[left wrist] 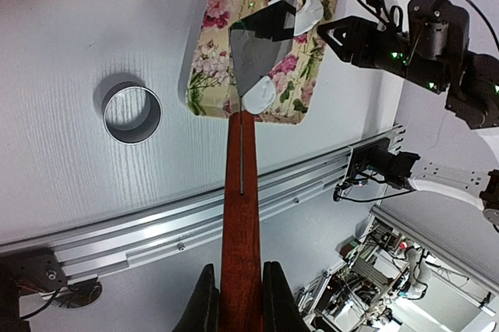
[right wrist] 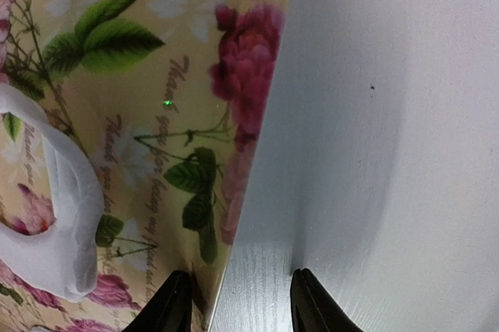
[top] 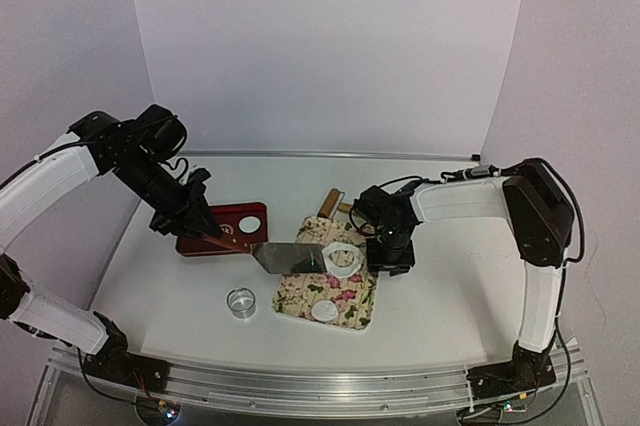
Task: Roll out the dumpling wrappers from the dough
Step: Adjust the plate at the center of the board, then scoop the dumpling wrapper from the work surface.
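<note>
Clamping scraper (left wrist: 240, 192) in left gripper (left wrist: 240, 289), aimed blade (left wrist: 253, 59) at mid-frame dough (left wrist: 310, 8) for lifting; straddled mat (right wrist: 156, 75) edge, right gripper (right wrist: 238, 299) half-open, empty.

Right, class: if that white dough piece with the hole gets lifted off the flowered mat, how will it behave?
Probably floppy: the dough is a thin band around a cut hole, so it would sag and stretch. It may cling, lying flat on the mat. Its narrow parts look likely to tear.
</note>
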### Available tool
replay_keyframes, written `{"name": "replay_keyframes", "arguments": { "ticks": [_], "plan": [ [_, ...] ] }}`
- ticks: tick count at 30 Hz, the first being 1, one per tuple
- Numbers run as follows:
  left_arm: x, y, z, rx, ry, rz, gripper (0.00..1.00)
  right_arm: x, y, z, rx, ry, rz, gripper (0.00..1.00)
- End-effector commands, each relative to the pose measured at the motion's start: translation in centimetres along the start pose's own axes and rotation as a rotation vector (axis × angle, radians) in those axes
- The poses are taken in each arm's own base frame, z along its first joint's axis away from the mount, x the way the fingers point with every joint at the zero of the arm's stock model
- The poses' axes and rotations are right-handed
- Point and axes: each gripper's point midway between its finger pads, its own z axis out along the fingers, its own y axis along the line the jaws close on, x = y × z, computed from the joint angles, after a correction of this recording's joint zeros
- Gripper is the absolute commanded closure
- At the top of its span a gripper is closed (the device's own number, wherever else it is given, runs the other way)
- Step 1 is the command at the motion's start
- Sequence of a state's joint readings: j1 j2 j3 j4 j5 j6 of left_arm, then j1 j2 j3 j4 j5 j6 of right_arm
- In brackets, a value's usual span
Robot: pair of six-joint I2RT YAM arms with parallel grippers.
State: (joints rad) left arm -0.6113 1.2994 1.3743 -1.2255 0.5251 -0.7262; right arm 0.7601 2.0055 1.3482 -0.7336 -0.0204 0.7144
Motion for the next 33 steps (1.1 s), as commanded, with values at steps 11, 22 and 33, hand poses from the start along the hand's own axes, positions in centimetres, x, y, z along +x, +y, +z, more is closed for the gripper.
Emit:
{"name": "replay_keyframes", "arguments": {
  "ticks": [11, 22, 33],
  "plan": [
    [1.2, -0.2, 0.4, -0.058, 0.137, 0.132, 1.0, -3.8, -2.9, 1.0, 0.001, 0.03, -0.191, 0.95],
    [1.3, -0.6, 2.9, -0.162, 0.197, 0.141, 1.0, -5.0, -1.9, 1.2, -0.079, 0.043, -0.206, 0.94],
    [3.3, -1.1, 2.6, -0.121, 0.253, 0.105, 1.0, -4.8, -1.6, 0.9, -0.099, 0.043, -0.21, 0.94]
  ]
}}
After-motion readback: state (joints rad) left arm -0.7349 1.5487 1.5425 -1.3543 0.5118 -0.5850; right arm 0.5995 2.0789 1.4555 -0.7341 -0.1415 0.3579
